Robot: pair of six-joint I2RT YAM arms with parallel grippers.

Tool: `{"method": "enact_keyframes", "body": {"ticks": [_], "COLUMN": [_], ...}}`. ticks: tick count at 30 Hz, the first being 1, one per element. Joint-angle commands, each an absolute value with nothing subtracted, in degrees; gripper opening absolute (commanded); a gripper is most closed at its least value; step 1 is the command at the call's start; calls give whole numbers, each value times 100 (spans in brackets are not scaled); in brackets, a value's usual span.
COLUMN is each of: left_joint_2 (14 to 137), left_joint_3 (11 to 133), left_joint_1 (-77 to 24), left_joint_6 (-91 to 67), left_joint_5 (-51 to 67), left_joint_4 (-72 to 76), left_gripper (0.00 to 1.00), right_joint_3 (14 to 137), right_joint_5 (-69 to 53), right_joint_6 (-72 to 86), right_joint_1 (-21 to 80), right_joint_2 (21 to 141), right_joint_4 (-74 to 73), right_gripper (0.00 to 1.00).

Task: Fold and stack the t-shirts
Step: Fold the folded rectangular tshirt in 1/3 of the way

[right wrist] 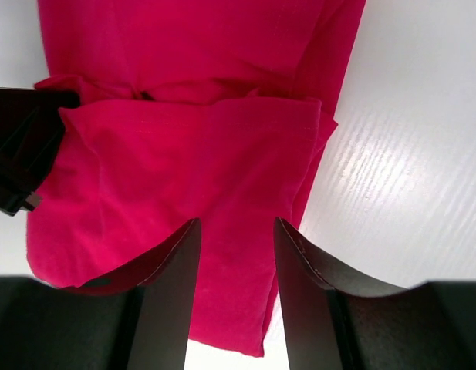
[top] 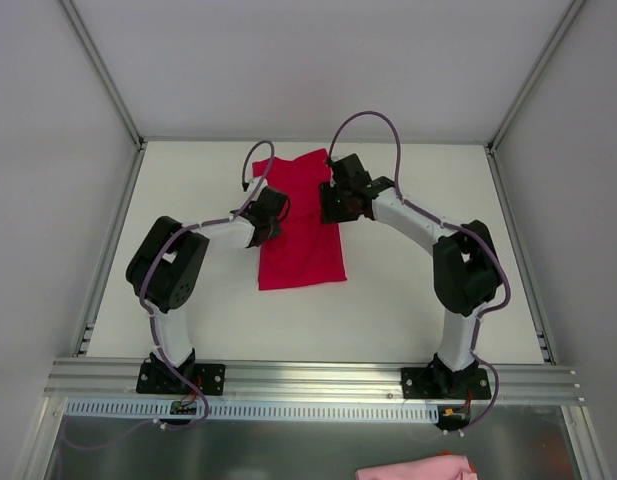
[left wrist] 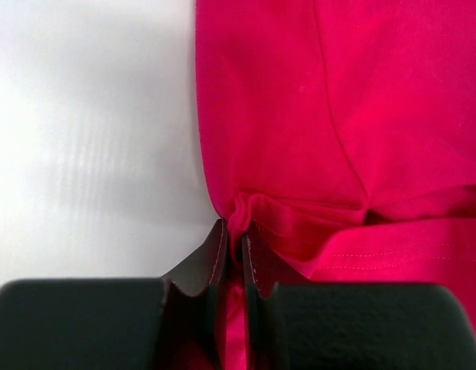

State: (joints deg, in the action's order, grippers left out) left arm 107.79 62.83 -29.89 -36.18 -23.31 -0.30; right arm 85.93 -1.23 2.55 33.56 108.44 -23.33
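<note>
One crimson-red t-shirt [top: 303, 250] lies in the middle of the white table, folded lengthwise into a long strip, with a sleeve sticking out at its far end. My left gripper [top: 272, 216] is at the strip's left edge. In the left wrist view it [left wrist: 236, 231] is shut on a pinched ridge of the red cloth [left wrist: 338, 116], which bunches up between the fingers. My right gripper [top: 333, 200] hovers over the shirt's right edge. Its jaws [right wrist: 236, 227] stand apart above a folded-over flap of the cloth [right wrist: 183, 154], holding nothing.
The left gripper's black body [right wrist: 21, 154] shows at the left of the right wrist view, close across the shirt. A pink cloth [top: 418, 468] lies below the table's metal front rail [top: 308, 378]. White walls enclose the table [top: 418, 300] on three sides.
</note>
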Motion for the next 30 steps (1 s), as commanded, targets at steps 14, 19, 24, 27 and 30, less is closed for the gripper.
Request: {"method": "enact_keyframes", "body": {"ticks": [14, 19, 24, 27, 30], "left_joint_2": [10248, 10231, 10134, 10134, 10160], "left_joint_3": [6055, 6170, 6328, 6407, 6468], "left_joint_1": [-2944, -2971, -2988, -3015, -3050], "left_joint_6": [-3648, -3577, -3551, -3524, -3498], "left_joint_5": [-2725, -2751, -2839, -2874, -2883], "left_joint_4": [-492, -562, -694, -747, -773], "left_gripper": [8, 61, 70, 68, 61], "right_joint_3": [8868, 8895, 8859, 8816, 8807], "right_joint_5": [-624, -694, -633, -624, -642], "right_joint_6": [264, 194, 123, 106, 105], "right_joint_1": [3498, 3533, 3533, 3533, 3533], "right_joint_2": [11610, 11725, 11663, 11654, 11672], "right_joint_4": [-1820, -1837, -1881, -1890, -1863], "right_gripper": [39, 36, 36, 36, 36]}}
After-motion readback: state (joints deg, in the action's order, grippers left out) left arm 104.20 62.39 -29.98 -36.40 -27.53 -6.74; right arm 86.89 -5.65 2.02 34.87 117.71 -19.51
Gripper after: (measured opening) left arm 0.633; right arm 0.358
